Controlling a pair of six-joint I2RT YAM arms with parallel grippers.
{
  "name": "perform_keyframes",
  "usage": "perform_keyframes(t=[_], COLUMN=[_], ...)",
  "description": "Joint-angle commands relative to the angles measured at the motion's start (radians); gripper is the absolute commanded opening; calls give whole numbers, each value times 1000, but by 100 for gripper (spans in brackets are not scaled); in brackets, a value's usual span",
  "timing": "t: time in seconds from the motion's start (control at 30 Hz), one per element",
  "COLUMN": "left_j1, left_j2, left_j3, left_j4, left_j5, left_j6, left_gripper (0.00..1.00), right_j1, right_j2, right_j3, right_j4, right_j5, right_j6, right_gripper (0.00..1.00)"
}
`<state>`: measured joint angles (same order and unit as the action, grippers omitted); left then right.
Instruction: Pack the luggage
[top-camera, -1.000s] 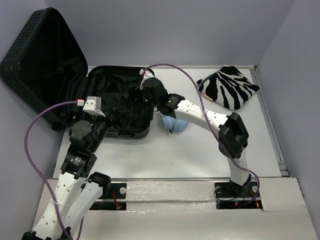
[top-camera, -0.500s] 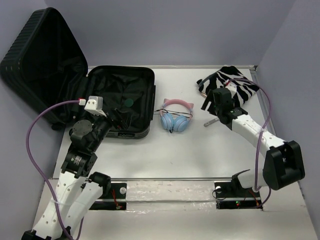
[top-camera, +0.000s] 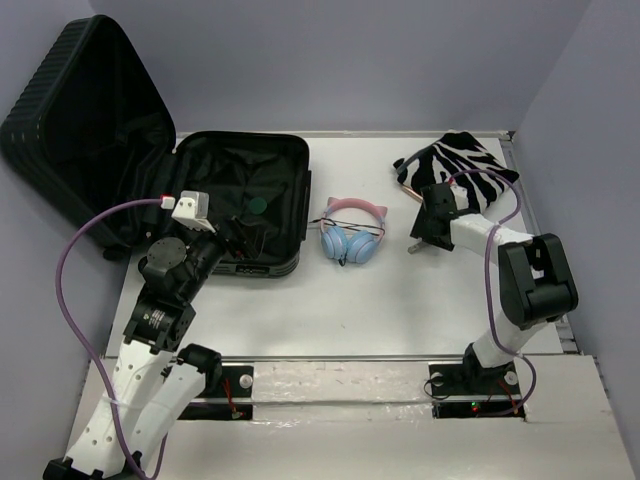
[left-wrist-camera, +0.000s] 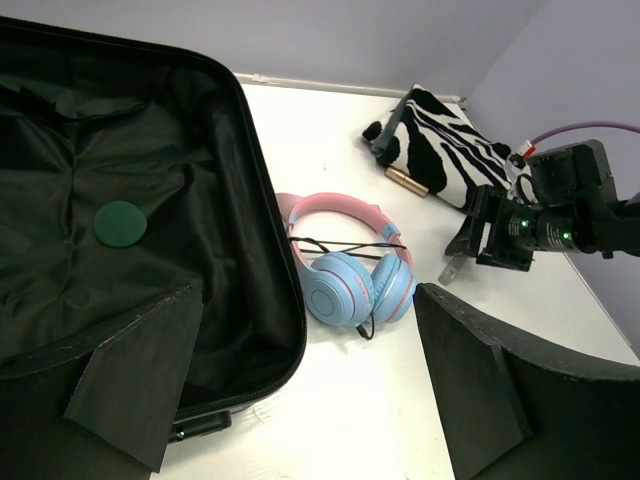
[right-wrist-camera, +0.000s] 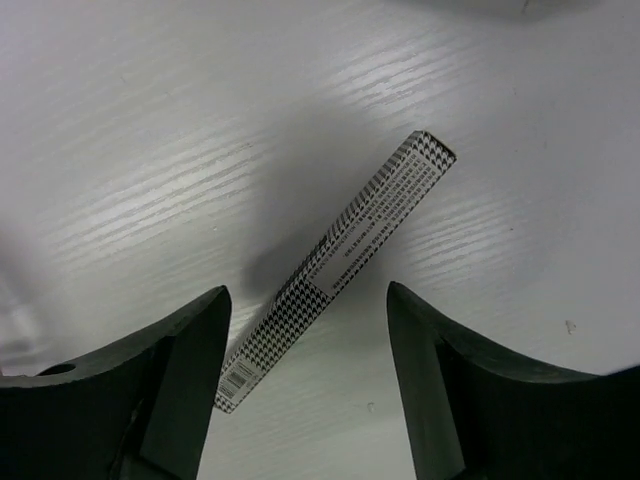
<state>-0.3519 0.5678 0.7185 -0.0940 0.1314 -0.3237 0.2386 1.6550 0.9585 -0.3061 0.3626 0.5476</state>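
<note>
right pincer (right-wrist-camera: 305, 296) spread over slim box (right-wrist-camera: 337, 266) | I judge it light, stiff | pinch mid-length | luggage (top-camera: 82, 120) open

The print on the slim checked box (right-wrist-camera: 340, 262) under my right pincer (right-wrist-camera: 305, 292) is too small to read, and from above the pincer hides most of it. My left wrist view cuts the luggage (left-wrist-camera: 120, 200) off at the left edge.

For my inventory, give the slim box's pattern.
Black-and-white houndstooth on the slim box, clearest in the right wrist view.
</note>
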Motion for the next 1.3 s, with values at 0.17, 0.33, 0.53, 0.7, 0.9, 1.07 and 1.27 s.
perform_keyframes(t=[0.17,0.33,0.53,0.7,0.9,1.07,1.27], left_j1=[-4,-2,-4,-2,10,25,31], left_j2=[-8,-9,-13,-11,-11,-19,-20], left_j3=[32,32,32,33,35,33,32], left_j4=[54,56,54,57,57,53,53], left_j5=[27,28,27,34,30,5,4], left_j6=[5,5,6,5,5,5,8], left_gripper=[99,99,99,99,99,99,99], right_j1=[-2,-2,-2,40,269,425,505], right_j2=[38,35,-89,-334,-299,39,325], right_j3=[26,6,-38,-40,127,514,945], right_j4=[39,48,51,87,228,289,192], right_j5=[-13,-19,-45,-216,-373,-470,-602], right_j6=[-6,-11,-34,-80,-63,-46,-5], right_gripper=[49,36,27,25,25,22,60])
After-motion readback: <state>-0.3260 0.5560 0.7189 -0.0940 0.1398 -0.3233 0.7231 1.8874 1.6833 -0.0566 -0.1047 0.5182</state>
